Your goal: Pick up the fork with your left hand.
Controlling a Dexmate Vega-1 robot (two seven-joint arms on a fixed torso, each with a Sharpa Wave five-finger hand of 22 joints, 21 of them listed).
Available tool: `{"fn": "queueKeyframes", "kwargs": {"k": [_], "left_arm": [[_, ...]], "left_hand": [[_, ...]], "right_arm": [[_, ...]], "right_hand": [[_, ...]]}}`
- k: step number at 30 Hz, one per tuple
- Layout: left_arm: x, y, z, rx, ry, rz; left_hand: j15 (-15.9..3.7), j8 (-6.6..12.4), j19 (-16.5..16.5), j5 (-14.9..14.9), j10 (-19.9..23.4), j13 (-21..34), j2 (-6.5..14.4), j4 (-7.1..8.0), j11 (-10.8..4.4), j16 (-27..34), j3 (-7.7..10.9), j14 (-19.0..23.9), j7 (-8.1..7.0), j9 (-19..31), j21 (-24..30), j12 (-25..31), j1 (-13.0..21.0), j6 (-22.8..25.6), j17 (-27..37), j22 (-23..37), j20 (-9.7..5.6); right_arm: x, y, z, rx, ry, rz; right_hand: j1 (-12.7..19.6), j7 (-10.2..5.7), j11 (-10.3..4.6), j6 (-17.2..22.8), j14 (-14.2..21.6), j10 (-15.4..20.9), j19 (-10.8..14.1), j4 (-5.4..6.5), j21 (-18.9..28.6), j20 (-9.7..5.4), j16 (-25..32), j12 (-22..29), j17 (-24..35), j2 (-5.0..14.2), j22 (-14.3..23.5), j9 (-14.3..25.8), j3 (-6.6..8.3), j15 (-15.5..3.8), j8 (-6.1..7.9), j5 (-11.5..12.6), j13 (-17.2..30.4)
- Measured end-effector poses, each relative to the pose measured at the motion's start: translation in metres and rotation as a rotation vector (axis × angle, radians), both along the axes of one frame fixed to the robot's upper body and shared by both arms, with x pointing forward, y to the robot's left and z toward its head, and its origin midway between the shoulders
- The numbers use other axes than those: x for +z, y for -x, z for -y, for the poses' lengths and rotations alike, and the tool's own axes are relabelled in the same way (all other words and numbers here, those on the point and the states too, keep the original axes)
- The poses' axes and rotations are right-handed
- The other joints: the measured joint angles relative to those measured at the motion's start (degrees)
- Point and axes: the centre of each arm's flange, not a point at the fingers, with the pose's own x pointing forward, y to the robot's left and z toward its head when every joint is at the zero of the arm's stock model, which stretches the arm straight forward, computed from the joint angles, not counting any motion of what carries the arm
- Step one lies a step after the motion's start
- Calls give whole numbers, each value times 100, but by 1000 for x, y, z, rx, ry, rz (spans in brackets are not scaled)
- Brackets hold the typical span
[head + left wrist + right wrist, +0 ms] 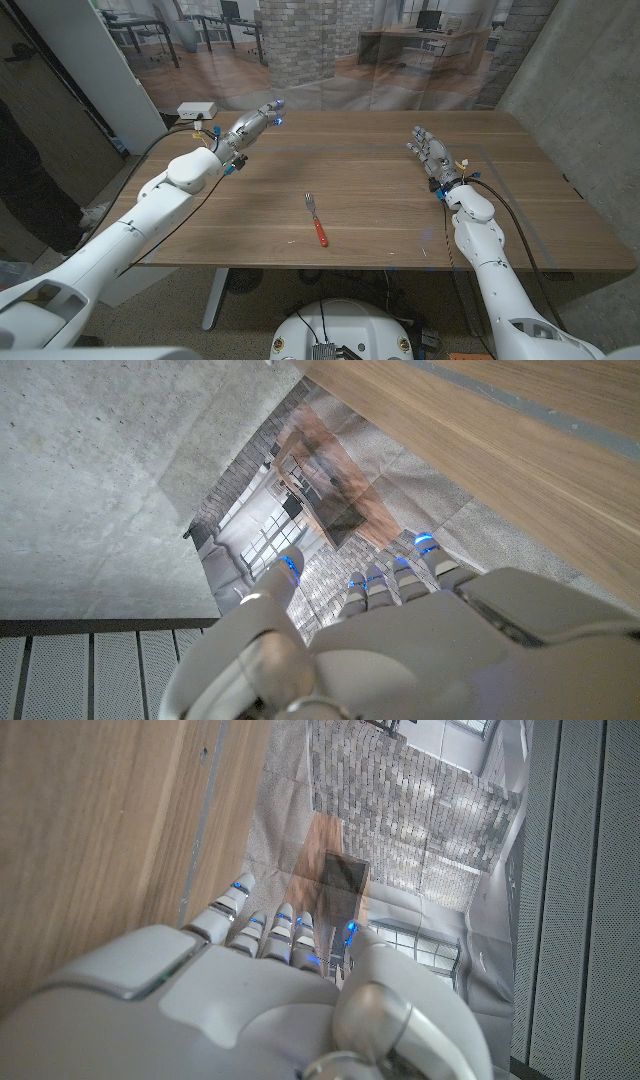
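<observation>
The fork [316, 219] lies flat on the table [380, 190], near the middle and toward the near edge, metal tines pointing to the far side and its red handle running back toward me and slightly right. I judge it light and rigid, with a thin, low profile that hugs the wood, so the hard part is getting fingertips under it rather than lifting it. The metal neck and tines look smooth and likely slippery; the red handle seems the better place to take hold, pinching across its width about midway so the fork does not tip tines-down. Since it sits so flat, I expect to press and roll it slightly, or slide a fingertip under the handle's end. My left robot hand [252, 124] is well apart from it, up over the far left of the table near a small white box [197, 109], fingers extended together and holding nothing. My right robot hand [430, 155] stands to the far right, fingers reaching up and slightly apart, also empty. Nothing crowds the fork, so I see a free approach from the left.
</observation>
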Motion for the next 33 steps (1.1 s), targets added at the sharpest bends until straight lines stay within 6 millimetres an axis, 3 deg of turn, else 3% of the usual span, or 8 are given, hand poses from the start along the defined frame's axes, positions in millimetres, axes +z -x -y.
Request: {"fn": "queueKeyframes", "kwargs": {"k": [21,33], "left_arm": [[29,16,6,2,-140,45],[47,25,17,-19,-235,68]], "left_hand": [[-28,22,114,0,132,-1,-54,-268,11,22,-18,96,19,29,0,39,248,102,0,1,32],[-19,22,145,0,131,-1,-39,-332,11,22,-34,129,9,29,0,39,339,153,1,4,0]], "right_arm": [[0,3,-2,5,-9,19],[-3,1,-5,9,-19,22]], "right_hand": [[-24,0,0,0,0,0,0,0,0,0,0,0,0,-24,0,0,0,0,0,0,0],[-24,0,0,0,0,0,0,-24,0,0,0,0,0,-24,0,0,24,0,0,-19,0]]}}
